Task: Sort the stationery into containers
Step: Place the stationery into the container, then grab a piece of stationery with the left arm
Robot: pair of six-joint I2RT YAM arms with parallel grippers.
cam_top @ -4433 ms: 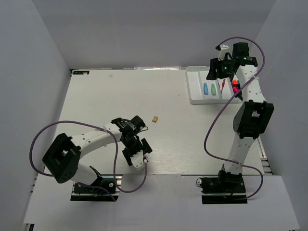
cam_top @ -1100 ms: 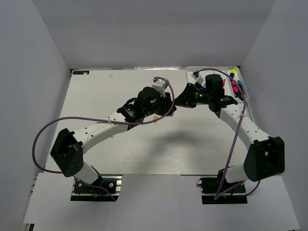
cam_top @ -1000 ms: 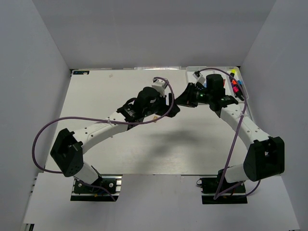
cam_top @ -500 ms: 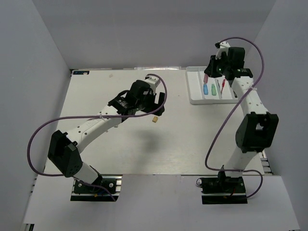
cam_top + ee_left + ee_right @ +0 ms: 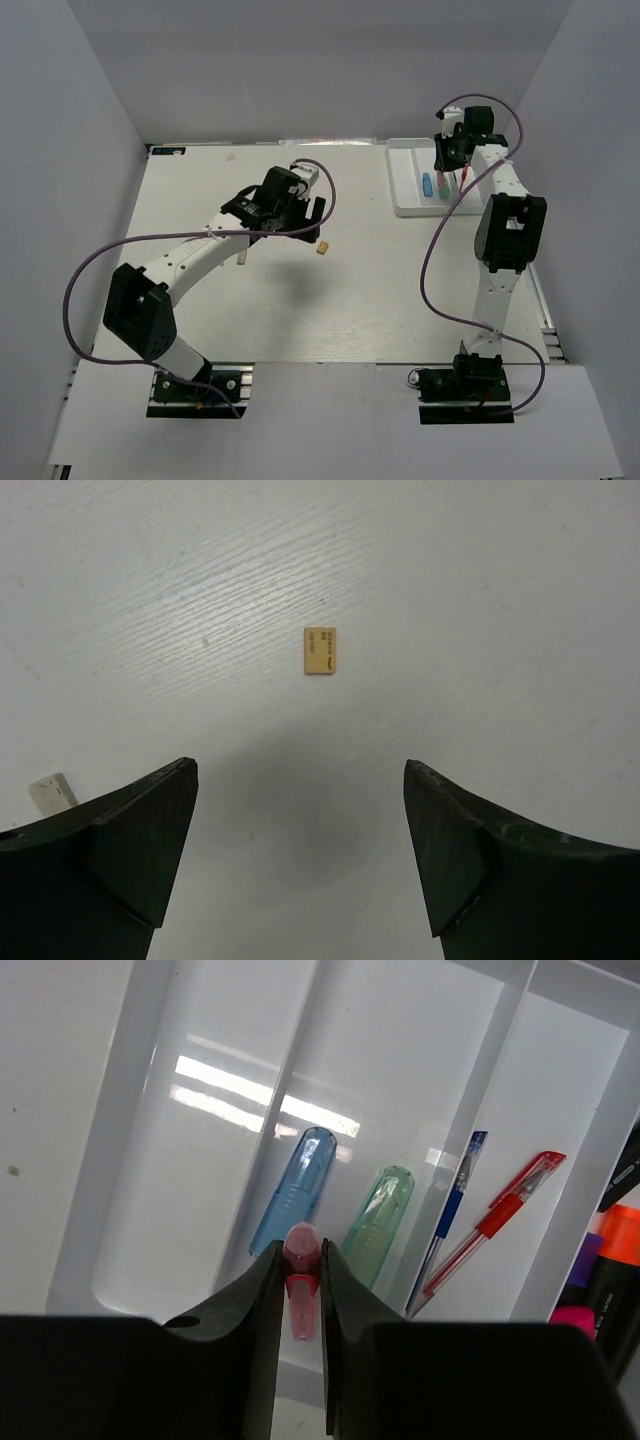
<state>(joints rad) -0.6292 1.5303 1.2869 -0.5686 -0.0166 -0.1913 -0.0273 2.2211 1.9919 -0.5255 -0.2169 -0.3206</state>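
Top external view: the right pincer [image 5: 447, 160] hung over the white tray [image 5: 402, 195] at the far right of the surface [image 5: 380, 300], while the left pincer [image 5: 303, 208] stood over mid-surface, near a tan bit [image 5: 322, 248]. A second before, both arms had met nose to nose at mid-surface. Since then the left pincer had sprung wide apart and the right arm had swung back to the tray, which reads as a hand-over just completed.

Right wrist view: the right pincer [image 5: 300, 1255] was clamped on a pink capsule [image 5: 300, 1238]. It was poised above the compartment where a blue capsule [image 5: 293, 1192] and a green capsule [image 5: 378, 1212] lay side by side. A blue pen [image 5: 448, 1215] and a red pen [image 5: 495, 1218] lay in the next compartment, with highlighters [image 5: 615, 1250] beyond.

Left wrist view: the left pincer [image 5: 298, 780], empty, framed the tan bit [image 5: 320, 652], which lay flat and apart from both fingers. A white scrap [image 5: 52, 790] lay at the left edge.

The pink capsule probably needed only releasing among its kind. The tan bit remained unsorted.
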